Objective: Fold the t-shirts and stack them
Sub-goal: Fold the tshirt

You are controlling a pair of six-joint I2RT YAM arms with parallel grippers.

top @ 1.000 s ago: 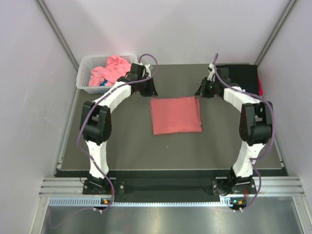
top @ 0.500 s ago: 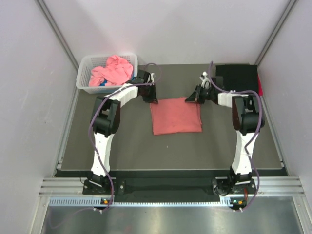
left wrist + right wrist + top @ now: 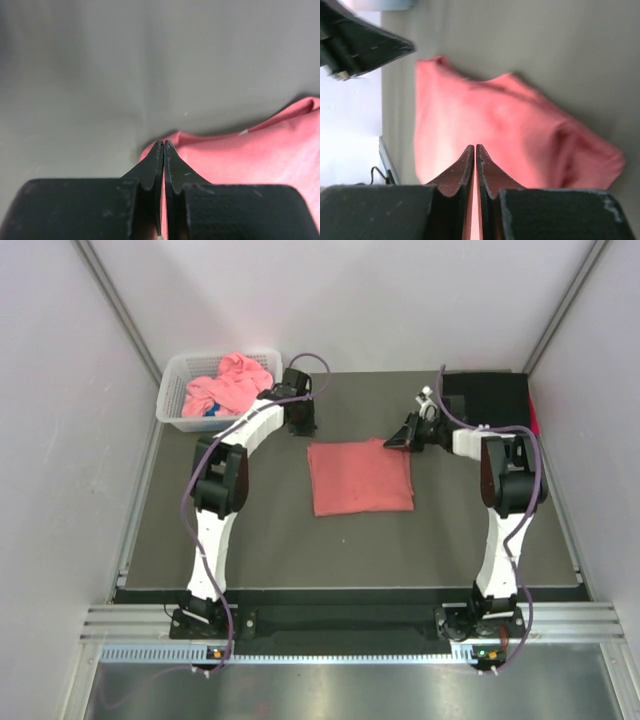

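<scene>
from above you see the salmon-red t-shirt (image 3: pixel 360 477) lying folded at the table centre, with the left gripper (image 3: pixel 300 425) at its 11 o'clock corner and the right gripper (image 3: pixel 400 440) at its 1 o'clock corner. only the wrist views show the jaws: both pairs are closed, tips over the cloth edge, but you cannot tell if cloth is pinched. a pink t-shirt (image 3: pixel 235 378) fills the basket (image 3: pixel 170 405) at 10 o'clock, and a black t-shirt (image 3: pixel 490 395) lies at 2 o'clock.

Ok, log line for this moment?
left end effector: shut near salmon t-shirt, far-left corner | right end effector: shut near far-right corner | lift: not yet
</scene>
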